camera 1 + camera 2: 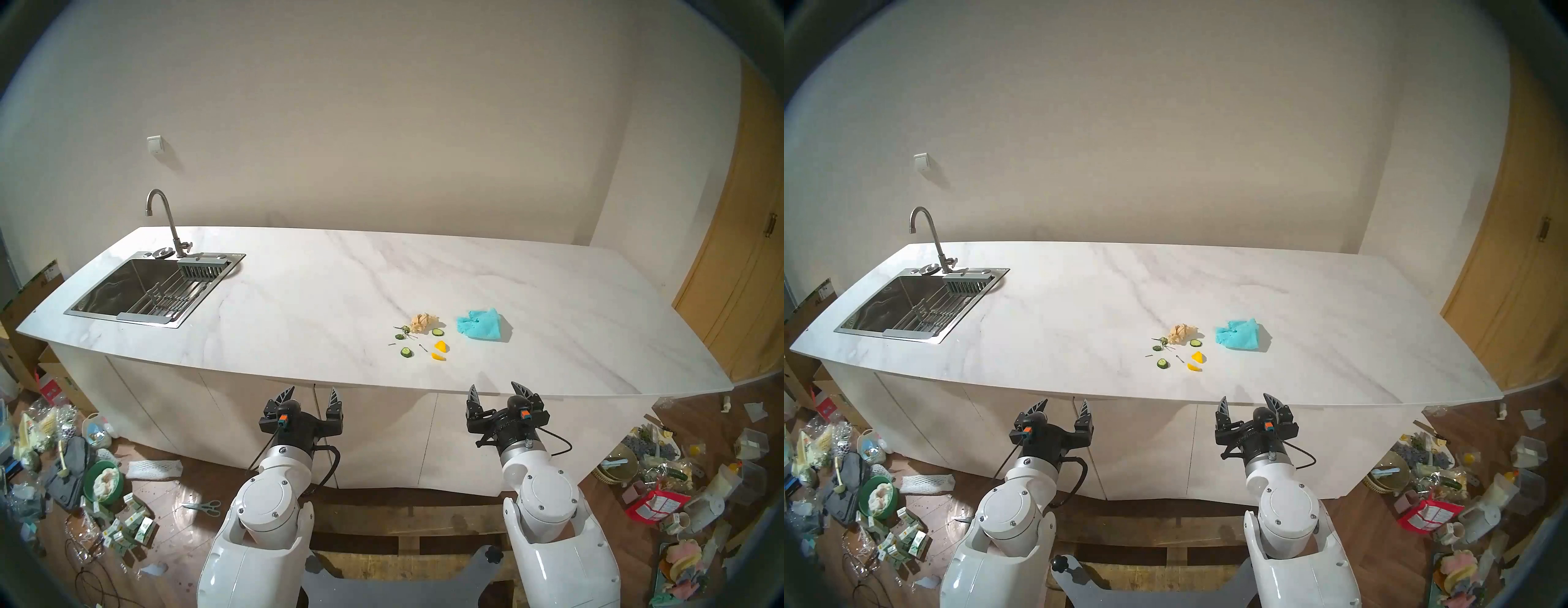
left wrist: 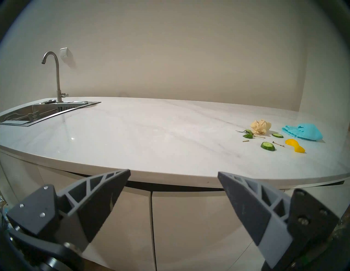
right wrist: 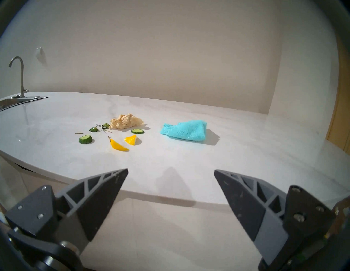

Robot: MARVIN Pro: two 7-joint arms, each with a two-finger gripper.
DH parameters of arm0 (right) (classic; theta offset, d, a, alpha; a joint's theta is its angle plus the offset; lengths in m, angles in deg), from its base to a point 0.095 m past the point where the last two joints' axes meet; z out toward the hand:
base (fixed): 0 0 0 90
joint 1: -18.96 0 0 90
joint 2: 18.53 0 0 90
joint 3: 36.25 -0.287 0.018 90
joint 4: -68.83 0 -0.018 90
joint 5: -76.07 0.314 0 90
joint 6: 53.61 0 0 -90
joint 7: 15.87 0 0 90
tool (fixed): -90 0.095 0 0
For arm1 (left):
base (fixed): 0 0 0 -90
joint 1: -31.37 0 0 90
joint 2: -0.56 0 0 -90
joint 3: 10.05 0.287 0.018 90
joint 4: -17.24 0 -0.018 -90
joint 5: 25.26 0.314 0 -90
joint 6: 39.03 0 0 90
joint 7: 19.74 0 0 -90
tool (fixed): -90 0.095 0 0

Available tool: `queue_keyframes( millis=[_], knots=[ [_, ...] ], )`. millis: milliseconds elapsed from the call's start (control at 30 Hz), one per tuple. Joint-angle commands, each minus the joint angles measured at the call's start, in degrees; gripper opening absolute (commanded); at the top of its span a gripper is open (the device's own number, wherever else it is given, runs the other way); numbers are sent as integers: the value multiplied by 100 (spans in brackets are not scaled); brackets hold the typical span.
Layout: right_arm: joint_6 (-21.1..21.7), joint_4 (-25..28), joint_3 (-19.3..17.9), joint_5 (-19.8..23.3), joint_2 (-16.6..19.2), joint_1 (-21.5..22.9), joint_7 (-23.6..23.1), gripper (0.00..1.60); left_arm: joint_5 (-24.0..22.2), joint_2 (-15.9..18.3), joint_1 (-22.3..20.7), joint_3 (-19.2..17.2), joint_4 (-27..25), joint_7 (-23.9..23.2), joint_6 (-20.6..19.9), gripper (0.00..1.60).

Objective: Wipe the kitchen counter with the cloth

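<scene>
The turquoise cloth [image 1: 479,324] lies crumpled on the white marble-look kitchen counter [image 1: 322,297], right of centre; it also shows in the wrist views [image 3: 186,131] [image 2: 303,131]. Just left of it sit a beige paper wad [image 1: 424,321], cucumber slices [image 1: 406,352] and yellow peel pieces [image 1: 440,351]. My left gripper [image 1: 312,392] and right gripper [image 1: 494,388] both stand open and empty in front of the counter's near edge, just above the level of its top. The right gripper is nearest the cloth.
A steel sink [image 1: 140,288] with a tap [image 1: 163,220] fills the counter's left end. White cabinet fronts [image 1: 382,437] stand right before the grippers. Clutter covers the floor on both sides [image 1: 85,467] [image 1: 679,479]. A wooden door [image 1: 746,276] is at the right.
</scene>
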Motion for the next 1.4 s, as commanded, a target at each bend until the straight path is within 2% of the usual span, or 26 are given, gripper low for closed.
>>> queue_keyframes(
  millis=[0, 100, 133, 167, 267, 367, 400, 433, 500, 533, 667, 767, 833, 1100, 1133, 1167, 1367],
  knots=[
    [136, 201, 12, -258, 259, 519, -96, 160, -3, 4, -29, 8, -130, -14, 30, 160],
    [346, 144, 6, -321, 355, 699, -198, 160, -3, 4, -29, 8, -129, -13, 31, 160],
    [620, 73, -39, -178, 279, 879, -280, 160, -4, 4, -29, 9, -130, -12, 31, 160],
    [620, 73, -39, -178, 279, 879, -280, 160, -4, 4, -29, 9, -130, -12, 31, 160],
    [768, -21, -197, 382, 207, 1087, -707, 160, -3, 4, -31, 9, -125, -10, 32, 160],
    [1152, -107, -337, 657, 272, 1310, -1054, 160, -3, 5, -34, 10, -121, -7, 33, 160],
    [1152, -107, -337, 657, 272, 1310, -1054, 160, -3, 5, -34, 10, -121, -7, 33, 160],
    [1338, -259, -402, 848, 177, 1549, -1112, 160, -3, 5, -35, 11, -119, -6, 33, 160],
    [1385, -130, -445, 863, 200, 1426, -1138, 160, -3, 4, -36, 11, -117, -5, 34, 160],
    [1394, -292, -444, 840, 257, 1641, -1170, 160, -3, 5, -36, 11, -117, -4, 34, 160],
    [1487, -261, -493, 794, 406, 1679, -1179, 160, -2, 4, -40, 12, -111, -1, 35, 160],
    [1600, -397, -504, 749, 513, 1895, -1207, 160, -2, 4, -42, 12, -106, 2, 35, 160],
    [1783, -472, -467, 742, 695, 2054, -1392, 160, -1, 4, -46, 13, -99, 5, 35, 160],
    [1912, -847, -324, 611, 723, 2476, -1329, 160, -1, 4, -49, 14, -94, 9, 37, 160],
    [2016, -1144, -261, 566, 760, 2838, -1383, 160, -1, 4, -51, 14, -90, 10, 37, 160],
    [1937, -947, -293, 595, 747, 2571, -1356, 160, -1, 3, -52, 14, -88, 11, 37, 160],
    [2036, -1224, -179, 490, 818, 2934, -1443, 160, 0, 2, -60, 14, -71, 16, 37, 160]
  ],
)
